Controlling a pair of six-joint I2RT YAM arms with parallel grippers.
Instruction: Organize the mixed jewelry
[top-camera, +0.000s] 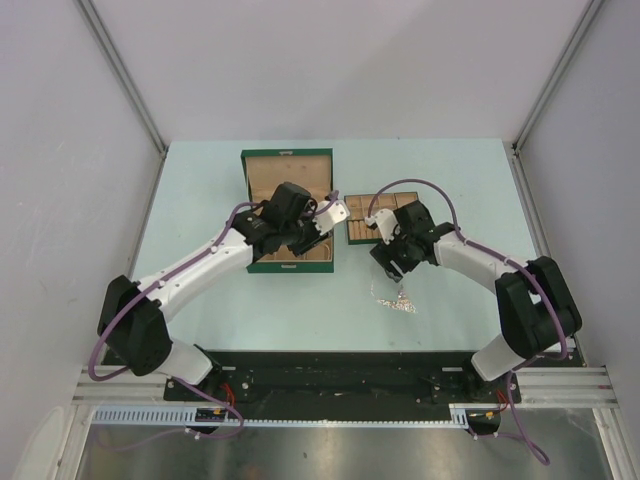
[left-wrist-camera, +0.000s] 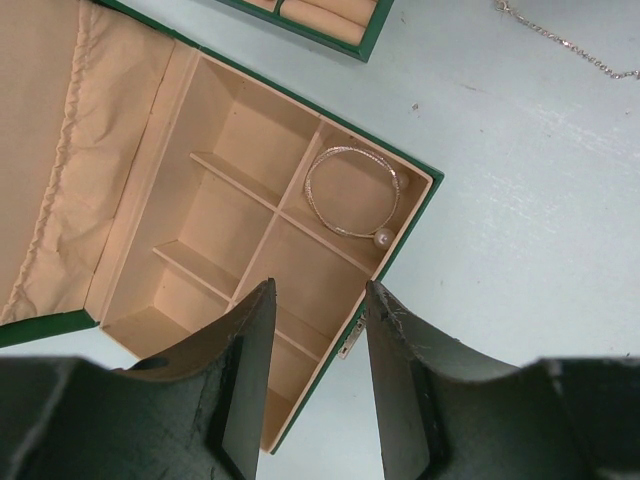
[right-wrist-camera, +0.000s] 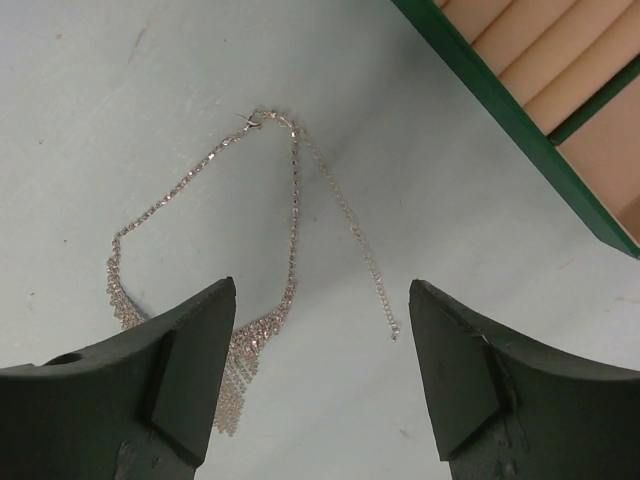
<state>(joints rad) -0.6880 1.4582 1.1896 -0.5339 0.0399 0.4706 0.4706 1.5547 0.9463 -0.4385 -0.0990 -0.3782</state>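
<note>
Presently nothing is held by either arm. The right gripper is poised low over the necklace with its jaws set wide apart and empty. The left gripper hangs above the green box, jaws partly apart, with nothing between them. The necklace is spread flat on the table, just beside the green-edged tray. Its sparkly pendant cluster lies near one finger, and part of the fringe is hidden behind that finger. The bangle is already lying in a corner compartment of the box.

Several failures can be foreseen. The chain is thin and lies flush with the table, so it could be missed altogether if the fingers are closed too high. It could also be scraped sideways if they are pressed down hard. Should only one strand be pinched, the rest would be left dangling, and the loose clasp end could be caught on the tray's edge during a lift. The fringe could be bunched or tangled if it is squeezed off-centre. A weak pinch might also be slipped mid-carry — the fine links offer little to be gripped — and the necklace dropped short of its compartment
</note>
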